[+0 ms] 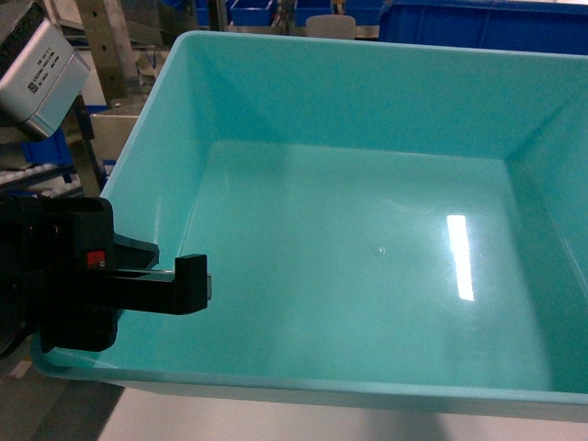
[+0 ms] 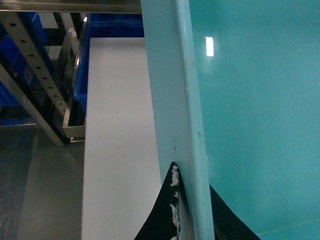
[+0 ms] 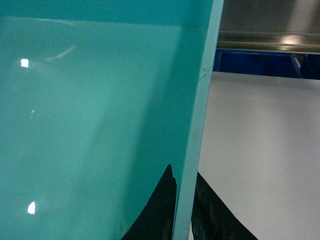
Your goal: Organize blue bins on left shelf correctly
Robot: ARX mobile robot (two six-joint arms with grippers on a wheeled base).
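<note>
One light turquoise blue bin [image 1: 367, 257] fills most of the head view, empty inside. My left gripper [image 1: 163, 268] is shut on its left wall, one black finger inside and one outside. In the left wrist view the left gripper [image 2: 192, 182] pinches the rim of the bin [image 2: 250, 110]. My right gripper [image 3: 183, 174] is shut on the right wall of the bin [image 3: 90, 115] and is out of the head view. Perforated steel posts of the left shelf [image 2: 37, 80] stand far left. Whether the bin rests on the table cannot be told.
The pale grey tabletop [image 2: 120, 125] lies under and beside the bin. Dark blue crates [image 1: 478, 23] sit behind it, another dark blue crate [image 2: 82, 75] at the table's far end. A steel beam [image 3: 270, 40] runs above a blue crate on the right.
</note>
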